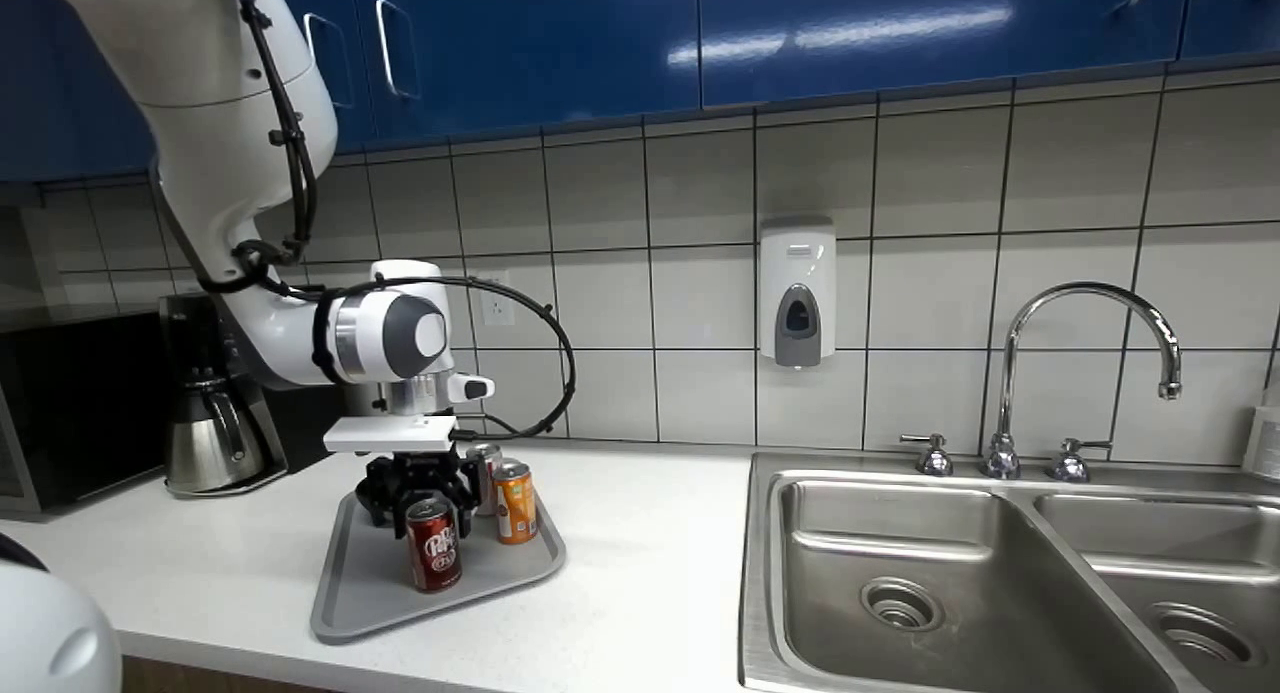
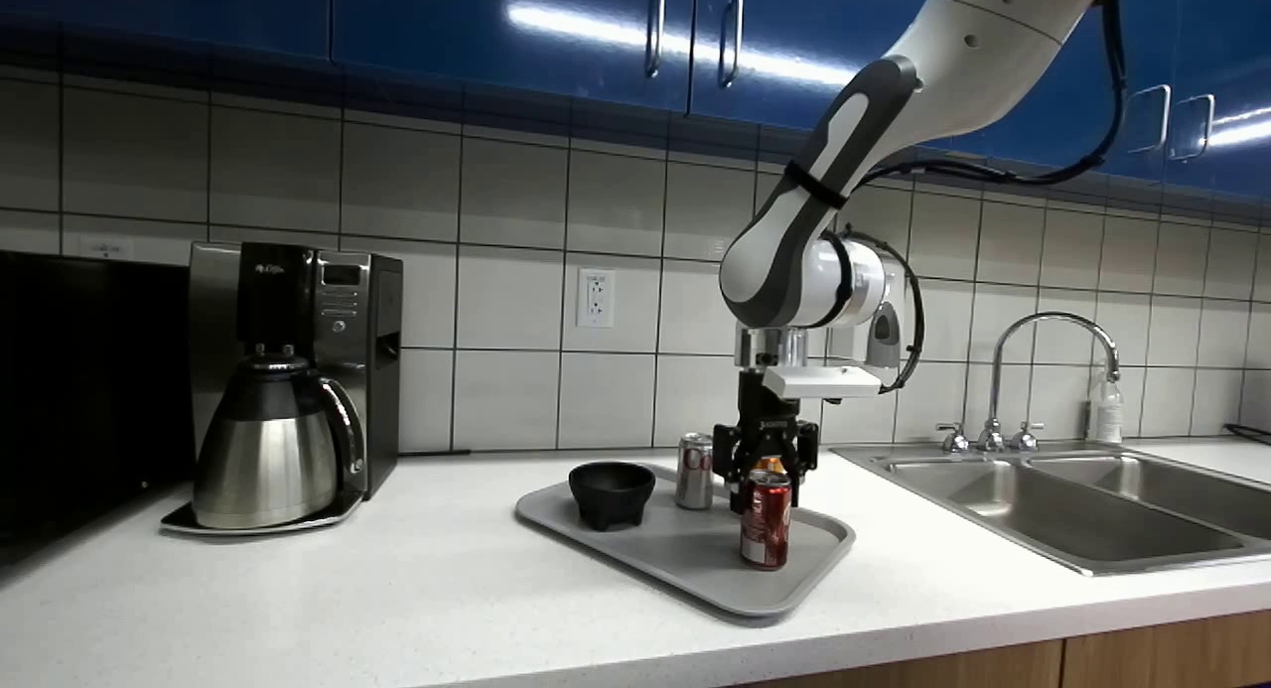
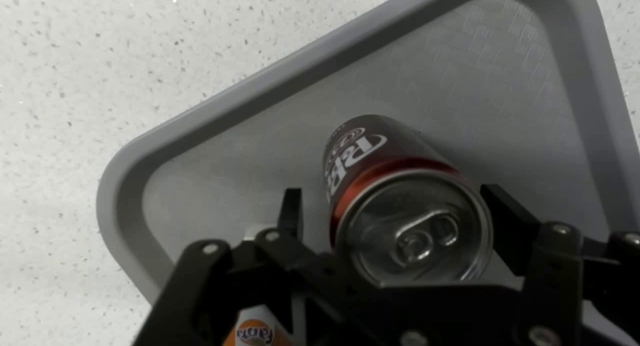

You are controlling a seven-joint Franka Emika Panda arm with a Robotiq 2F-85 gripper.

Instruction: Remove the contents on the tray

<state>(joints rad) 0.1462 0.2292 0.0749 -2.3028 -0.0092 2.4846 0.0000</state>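
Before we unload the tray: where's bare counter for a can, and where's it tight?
Bare: the white counter between tray and sink, plus the stretch between tray and coffee maker. Tight: on the tray, where the open tool straddles the dark red can, with orange can, silver can and black bowl also on it.

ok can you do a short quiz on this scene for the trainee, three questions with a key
1. Identify: in the wrist view, which can shows between the jaws of the gripper?
2. Multiple choice: how many cans stand on the grey tray? a) two b) three c) four
3. True or false: the steel carafe sits in the coffee maker.

Key:
1. The dark red can.
2. b: the dark red can, the silver-white can and the orange can.
3. True.
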